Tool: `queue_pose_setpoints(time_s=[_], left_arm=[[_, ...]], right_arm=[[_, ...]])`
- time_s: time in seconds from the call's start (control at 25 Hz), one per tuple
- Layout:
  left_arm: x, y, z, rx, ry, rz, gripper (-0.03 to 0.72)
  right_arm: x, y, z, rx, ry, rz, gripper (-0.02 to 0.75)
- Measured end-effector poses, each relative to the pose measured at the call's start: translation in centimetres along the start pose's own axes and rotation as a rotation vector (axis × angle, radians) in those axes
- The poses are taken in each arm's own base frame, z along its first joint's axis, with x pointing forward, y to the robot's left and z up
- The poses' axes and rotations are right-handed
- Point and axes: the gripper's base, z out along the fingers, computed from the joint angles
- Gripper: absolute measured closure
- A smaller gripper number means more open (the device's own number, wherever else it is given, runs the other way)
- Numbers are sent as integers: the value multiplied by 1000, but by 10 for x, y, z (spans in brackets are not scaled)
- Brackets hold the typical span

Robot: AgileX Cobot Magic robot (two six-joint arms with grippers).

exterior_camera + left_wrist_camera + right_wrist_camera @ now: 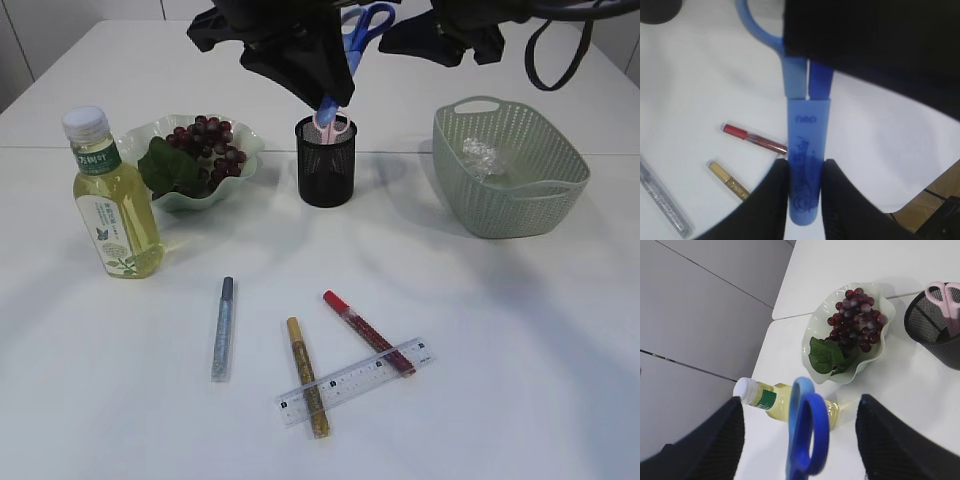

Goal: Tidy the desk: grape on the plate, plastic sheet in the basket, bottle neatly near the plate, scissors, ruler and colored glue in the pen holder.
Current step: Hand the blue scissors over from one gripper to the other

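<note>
Blue scissors (807, 150) held above the pen holder (326, 160)
Left gripper (805, 200) jaws clamp the sheathed blade end; right gripper (800, 440) jaws stand wide around the handles. Ruler (355, 381) and glue pens (368, 332) lie on the counter (520, 350).

I'm seeing pink scissors (329, 122) already taking up room inside the pen holder (325, 165); the plate (237, 165) is crowding its left, while open table is lying toward the basket (520, 205).
</note>
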Motion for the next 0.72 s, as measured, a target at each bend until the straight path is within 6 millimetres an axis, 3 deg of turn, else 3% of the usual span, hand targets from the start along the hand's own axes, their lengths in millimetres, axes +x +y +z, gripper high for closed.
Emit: queue_pose_setpoints(time_s=[0.72], left_arm=[[0,-1,0,6,1,1,540]], right_arm=[[7,-7,13,-50,57,59,195]])
